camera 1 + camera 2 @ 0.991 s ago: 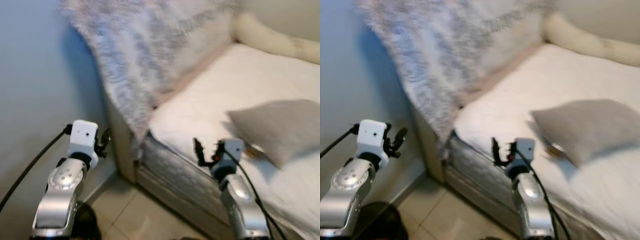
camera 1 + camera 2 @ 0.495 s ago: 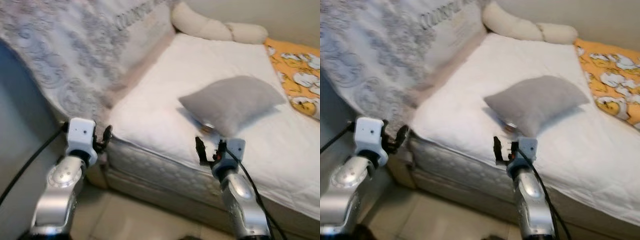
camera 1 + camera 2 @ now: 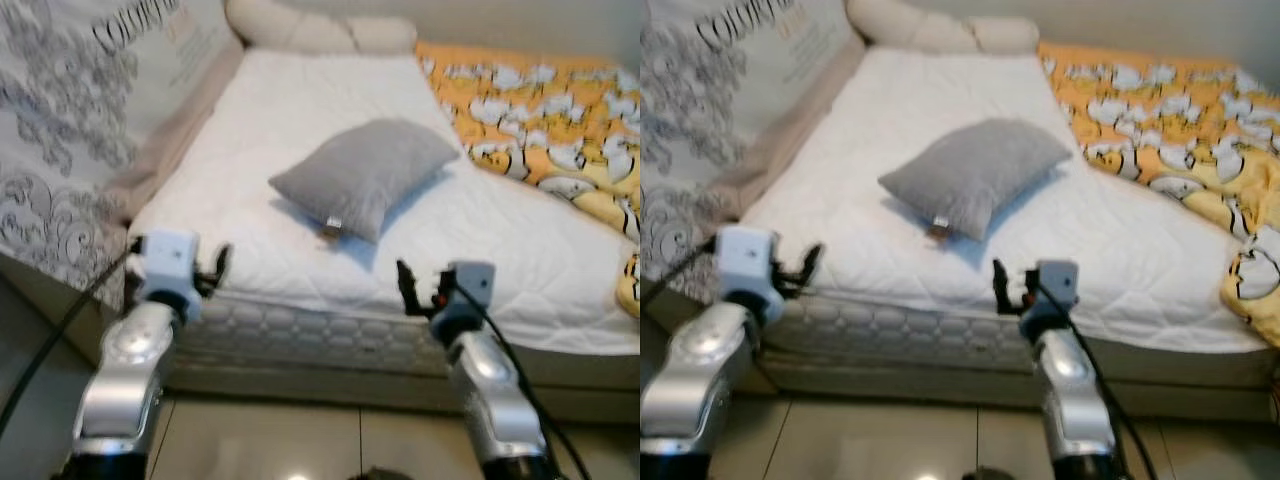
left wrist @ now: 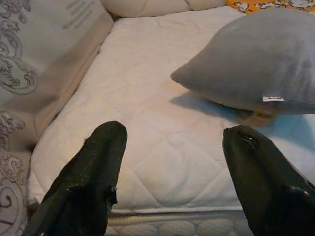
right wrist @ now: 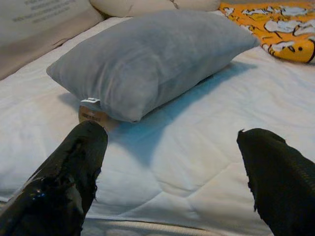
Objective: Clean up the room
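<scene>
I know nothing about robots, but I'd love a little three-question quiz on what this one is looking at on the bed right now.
1. True or false: the grey pillow lies on the white mattress.
2. Which thing lies on the mattress's right side? A) orange patterned blanket B) a laptop C) a stack of books
3. Fill in: both the left gripper and the right gripper have their fingers ____.

Key: 1 true; 2 A; 3 open. Both grippers are held out before the bed's near edge, holding nothing, with a small brown thing peeking out under the pillow's corner.
</scene>
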`<state>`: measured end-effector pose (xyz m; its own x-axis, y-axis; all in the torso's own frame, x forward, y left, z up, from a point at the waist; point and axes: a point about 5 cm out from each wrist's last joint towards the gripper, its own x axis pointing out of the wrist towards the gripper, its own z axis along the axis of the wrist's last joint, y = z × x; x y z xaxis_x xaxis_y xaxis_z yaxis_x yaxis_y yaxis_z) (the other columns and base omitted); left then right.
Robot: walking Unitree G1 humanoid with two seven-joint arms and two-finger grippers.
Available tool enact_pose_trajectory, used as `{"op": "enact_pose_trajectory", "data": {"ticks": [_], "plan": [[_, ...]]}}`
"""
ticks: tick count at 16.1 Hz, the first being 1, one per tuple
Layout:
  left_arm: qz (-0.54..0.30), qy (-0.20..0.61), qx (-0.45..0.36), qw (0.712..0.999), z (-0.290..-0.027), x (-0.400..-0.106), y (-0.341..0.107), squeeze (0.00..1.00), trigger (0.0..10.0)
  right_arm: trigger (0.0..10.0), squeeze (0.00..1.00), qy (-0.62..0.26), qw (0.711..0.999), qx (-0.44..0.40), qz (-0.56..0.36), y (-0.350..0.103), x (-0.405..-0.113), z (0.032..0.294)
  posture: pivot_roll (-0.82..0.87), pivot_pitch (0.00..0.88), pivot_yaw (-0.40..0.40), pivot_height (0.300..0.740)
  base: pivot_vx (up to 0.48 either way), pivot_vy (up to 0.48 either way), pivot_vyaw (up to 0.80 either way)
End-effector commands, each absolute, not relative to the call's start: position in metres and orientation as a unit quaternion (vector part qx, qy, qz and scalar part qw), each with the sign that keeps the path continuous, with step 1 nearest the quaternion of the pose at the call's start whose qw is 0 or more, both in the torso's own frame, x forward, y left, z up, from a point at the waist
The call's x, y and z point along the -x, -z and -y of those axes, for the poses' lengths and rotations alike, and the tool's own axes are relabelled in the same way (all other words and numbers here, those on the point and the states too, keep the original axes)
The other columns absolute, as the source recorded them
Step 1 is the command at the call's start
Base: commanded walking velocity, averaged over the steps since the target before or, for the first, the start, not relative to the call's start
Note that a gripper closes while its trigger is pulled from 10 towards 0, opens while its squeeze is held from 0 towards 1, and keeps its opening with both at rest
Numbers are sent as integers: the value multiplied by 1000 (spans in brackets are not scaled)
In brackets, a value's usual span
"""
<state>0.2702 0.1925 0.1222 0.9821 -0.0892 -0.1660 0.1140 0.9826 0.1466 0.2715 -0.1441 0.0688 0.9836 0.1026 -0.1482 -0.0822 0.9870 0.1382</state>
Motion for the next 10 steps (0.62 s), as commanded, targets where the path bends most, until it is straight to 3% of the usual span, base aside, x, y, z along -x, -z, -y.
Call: {"op": "enact_pose_trajectory", "data": {"ticks": [1, 10], "plan": [[-76, 41, -86, 993, -198, -270, -125, 0, 10000, 10000, 0, -61, 994, -62, -60, -79, -277, 136, 7, 0, -31, 740, 244, 0, 0], [-76, 35, -85, 993, -200, -275, -126, 0, 10000, 10000, 0, -62, 995, -37, -72, -80, -284, 135, 4, 0, -30, 740, 215, 0, 0]]}}
